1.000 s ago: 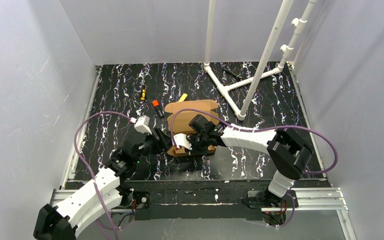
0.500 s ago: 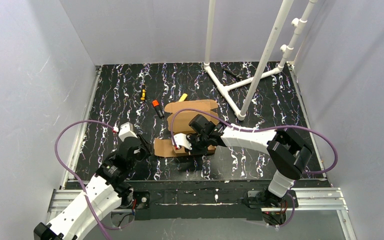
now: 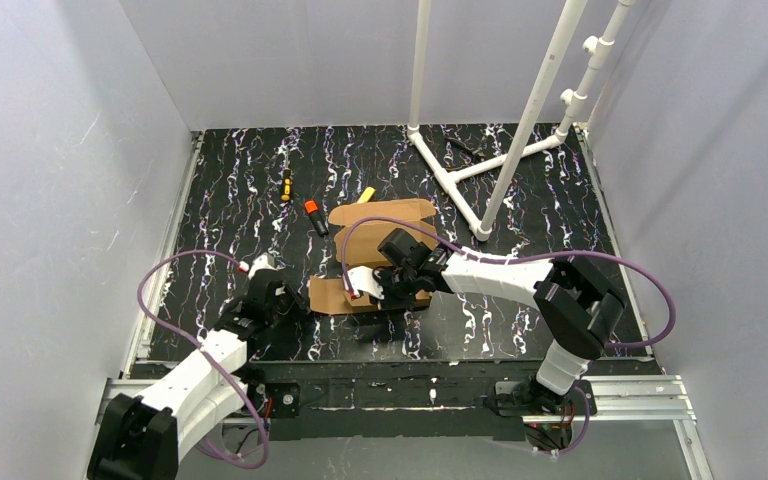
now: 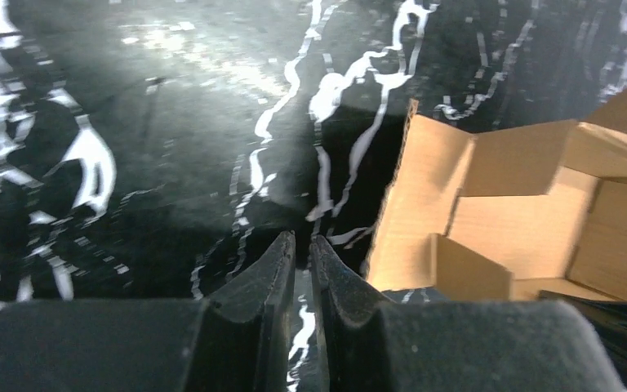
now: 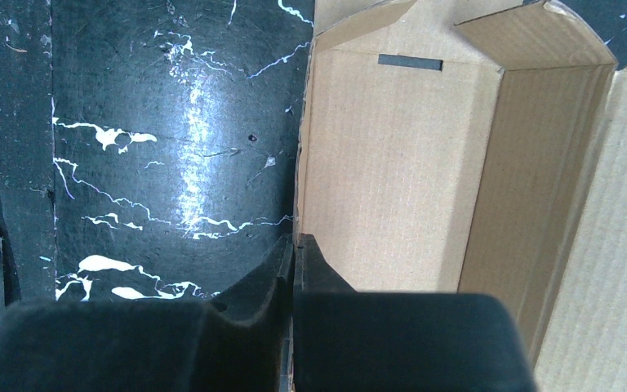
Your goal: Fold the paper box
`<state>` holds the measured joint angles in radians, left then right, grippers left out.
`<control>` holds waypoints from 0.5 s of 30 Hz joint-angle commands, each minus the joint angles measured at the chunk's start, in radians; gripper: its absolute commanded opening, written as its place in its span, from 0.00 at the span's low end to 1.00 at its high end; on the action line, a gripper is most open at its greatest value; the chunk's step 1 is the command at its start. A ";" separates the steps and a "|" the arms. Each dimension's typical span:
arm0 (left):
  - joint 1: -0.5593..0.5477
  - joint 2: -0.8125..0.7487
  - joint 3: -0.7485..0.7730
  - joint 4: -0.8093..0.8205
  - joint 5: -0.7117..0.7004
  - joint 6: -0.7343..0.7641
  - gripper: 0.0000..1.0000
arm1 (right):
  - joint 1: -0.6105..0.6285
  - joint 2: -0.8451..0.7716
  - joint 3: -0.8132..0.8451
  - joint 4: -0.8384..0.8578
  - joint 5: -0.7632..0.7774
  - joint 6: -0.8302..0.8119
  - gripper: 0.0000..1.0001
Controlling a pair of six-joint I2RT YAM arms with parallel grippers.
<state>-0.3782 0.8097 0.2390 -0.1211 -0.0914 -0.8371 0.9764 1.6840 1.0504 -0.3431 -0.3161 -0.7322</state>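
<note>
Remote session: the brown corrugated cardboard paper box (image 3: 365, 240) sits half-formed mid-table on the black, white-veined tabletop (image 3: 230, 200). My right gripper (image 5: 295, 242) is clamped on the box's front wall. Only its wrist camera shows the cardboard edge between the fingers and a dark slot (image 5: 410, 61) in the far panel. My left gripper (image 3: 278, 300), at the box a second ago, has drawn back near-left, with its fingers almost together on nothing.

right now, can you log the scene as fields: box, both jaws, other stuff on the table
paper box: partly folded, walls raised, flaps open
left jaws: nearly shut, empty, left of the box, apart from it
right jaws: shut on the box's wall edge
table: black marbled
other items: orange marker, white pipe frame
</note>
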 commanded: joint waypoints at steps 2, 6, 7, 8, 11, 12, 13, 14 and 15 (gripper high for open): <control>0.027 0.092 -0.024 0.259 0.203 -0.003 0.13 | -0.002 0.004 0.003 0.007 -0.012 0.010 0.06; 0.039 0.118 -0.031 0.352 0.278 -0.002 0.14 | -0.002 0.005 0.005 0.006 -0.016 0.012 0.06; 0.042 0.122 -0.033 0.371 0.302 -0.003 0.15 | -0.002 0.005 0.005 0.006 -0.017 0.012 0.06; 0.045 0.127 -0.035 0.397 0.322 -0.002 0.16 | -0.002 0.005 0.005 0.006 -0.018 0.012 0.06; 0.051 0.154 -0.032 0.429 0.364 -0.004 0.17 | -0.002 0.003 0.006 0.006 -0.018 0.012 0.06; 0.051 0.160 -0.033 0.444 0.374 -0.009 0.17 | -0.002 0.003 0.005 0.006 -0.018 0.014 0.06; 0.052 0.166 -0.037 0.461 0.384 -0.013 0.17 | -0.002 0.004 0.005 0.005 -0.018 0.014 0.06; 0.052 0.171 -0.040 0.478 0.395 -0.020 0.18 | -0.003 0.004 0.005 0.006 -0.018 0.014 0.06; 0.054 0.177 -0.042 0.489 0.404 -0.025 0.19 | -0.002 0.005 0.006 0.006 -0.019 0.013 0.06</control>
<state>-0.3344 0.9710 0.2173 0.2779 0.2314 -0.8497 0.9764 1.6840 1.0504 -0.3431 -0.3168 -0.7319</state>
